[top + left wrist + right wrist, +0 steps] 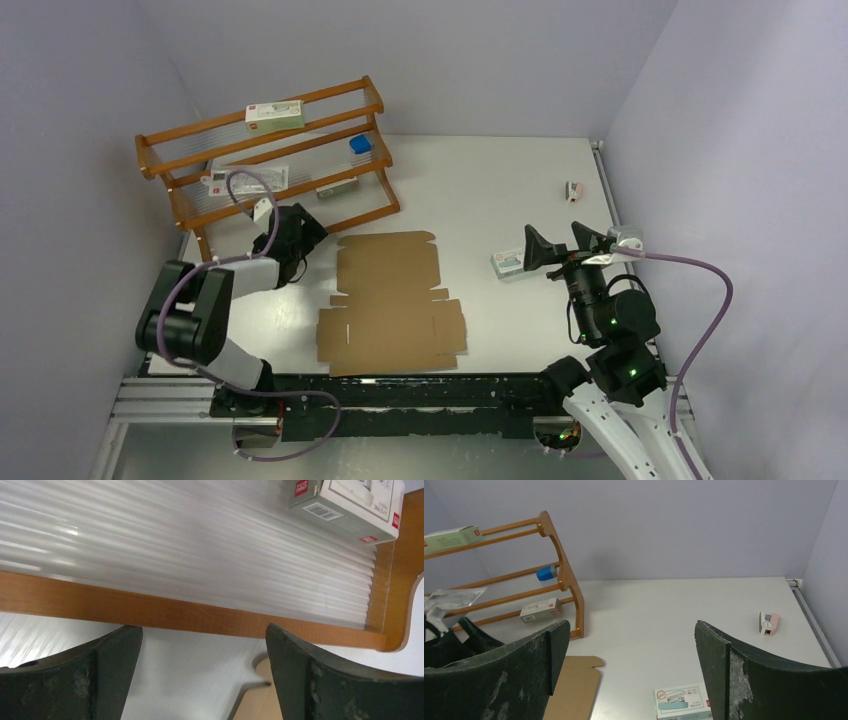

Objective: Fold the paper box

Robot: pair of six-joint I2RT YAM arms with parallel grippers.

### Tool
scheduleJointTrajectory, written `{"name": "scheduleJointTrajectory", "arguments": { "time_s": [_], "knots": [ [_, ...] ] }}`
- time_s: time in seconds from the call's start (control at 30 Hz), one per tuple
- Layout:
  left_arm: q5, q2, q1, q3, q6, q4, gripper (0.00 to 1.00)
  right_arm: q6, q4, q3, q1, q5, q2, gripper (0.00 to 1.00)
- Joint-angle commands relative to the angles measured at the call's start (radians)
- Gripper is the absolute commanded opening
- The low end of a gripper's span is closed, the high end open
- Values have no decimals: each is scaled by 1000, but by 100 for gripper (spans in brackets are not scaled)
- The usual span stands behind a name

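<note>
The paper box (pixel 392 300) is a flat, unfolded brown cardboard sheet with flaps and tabs, lying in the middle of the white table. My left gripper (pixel 310 232) is open and empty, just left of the sheet's far left corner, facing the wooden rack. That corner (pixel 260 697) shows low in the left wrist view between my open fingers. My right gripper (pixel 563 243) is open and empty, to the right of the sheet. The sheet's far right corner (pixel 574 687) shows at the lower left of the right wrist view.
A wooden rack (pixel 270 160) stands at the back left with small cartons and a blue item on its shelves. A white and teal stapler carton (pixel 507 263) lies just left of my right gripper. A small pink and white object (pixel 574 190) lies at the far right.
</note>
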Motion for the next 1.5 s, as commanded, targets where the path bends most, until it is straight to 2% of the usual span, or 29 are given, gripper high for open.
{"name": "scheduleJointTrajectory", "arguments": {
  "time_s": [0.0, 0.27, 0.67, 0.83, 0.93, 1.13, 1.47],
  "knots": [
    [1, 116, 26, 140, 82, 111, 98, -16, 17, -5, 14, 18, -2, 100],
    [47, 343, 55, 413, 198, 58, 98, -18, 9, -2, 16, 22, 8, 100],
    [138, 541, 68, 677, 347, -7, 98, -18, -5, 5, 16, 13, 17, 100],
    [166, 569, 70, 731, 382, -24, 98, -17, -4, 7, 18, 6, 25, 100],
    [200, 546, 68, 723, 389, -39, 98, -11, -13, 14, 17, -2, 38, 100],
    [283, 378, 44, 579, 377, -44, 98, 8, -24, 28, 16, -34, 61, 100],
    [226, 86, -86, 371, 353, -289, 98, 67, -78, 54, 18, -142, 133, 100]
  ]
}}
